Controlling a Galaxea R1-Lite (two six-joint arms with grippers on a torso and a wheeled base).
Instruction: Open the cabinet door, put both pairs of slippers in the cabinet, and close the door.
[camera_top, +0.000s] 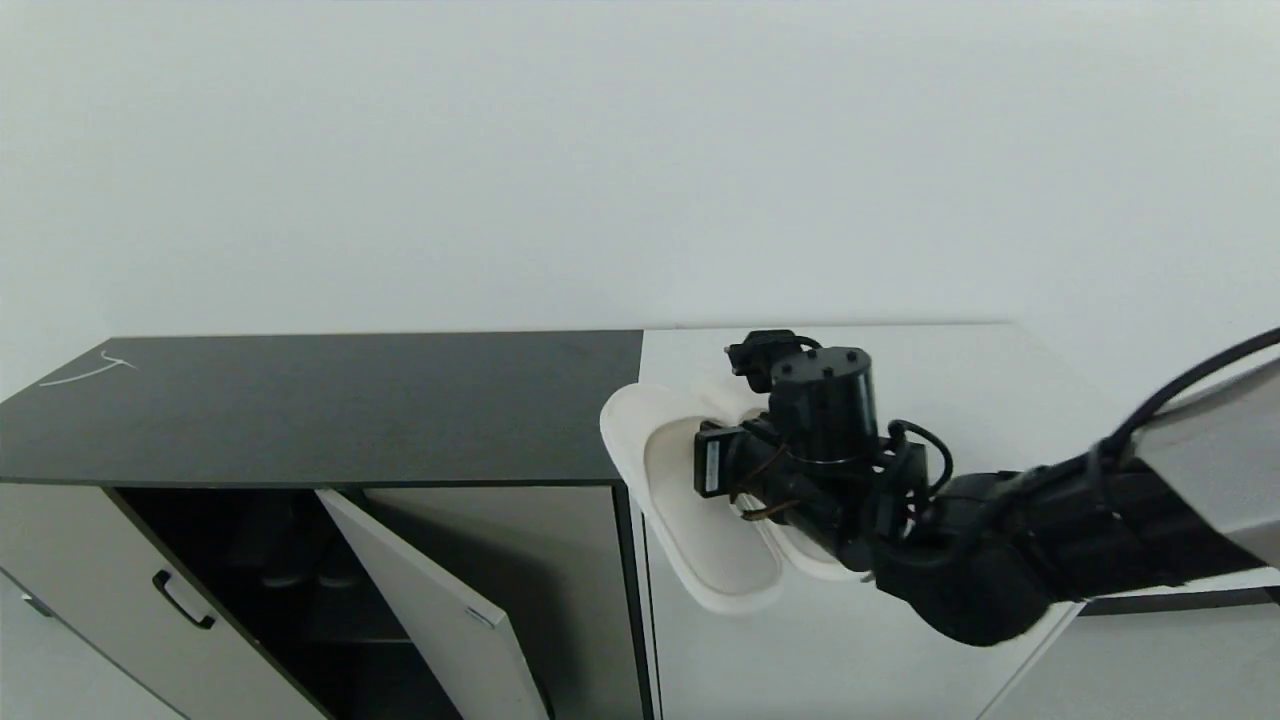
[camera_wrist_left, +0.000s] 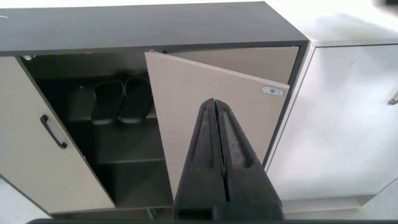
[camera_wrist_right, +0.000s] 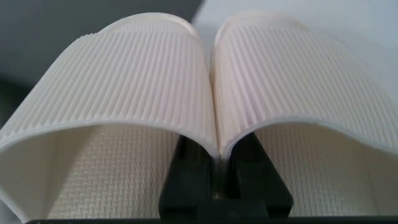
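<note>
- white slippers (camera_wrist_right: 149, 81): cream-white, fine ribbed straps, crosshatch-embossed insoles
- black slippers (camera_wrist_left: 122, 99): plain black
- cabinet (camera_top: 330, 410): black top and interior
- door (camera_wrist_left: 211, 106): flat grey-beige
- handle (camera_wrist_left: 53, 130): black
- neighbouring cabinet (camera_wrist_left: 348, 124): white

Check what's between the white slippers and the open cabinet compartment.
Head view: the swung-out door leaf stands between the white slippers and the compartment.

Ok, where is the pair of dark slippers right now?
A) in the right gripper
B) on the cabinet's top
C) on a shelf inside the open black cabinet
C: the pair of dark slippers sits on a shelf inside the black cabinet, with its beige door open.
</note>
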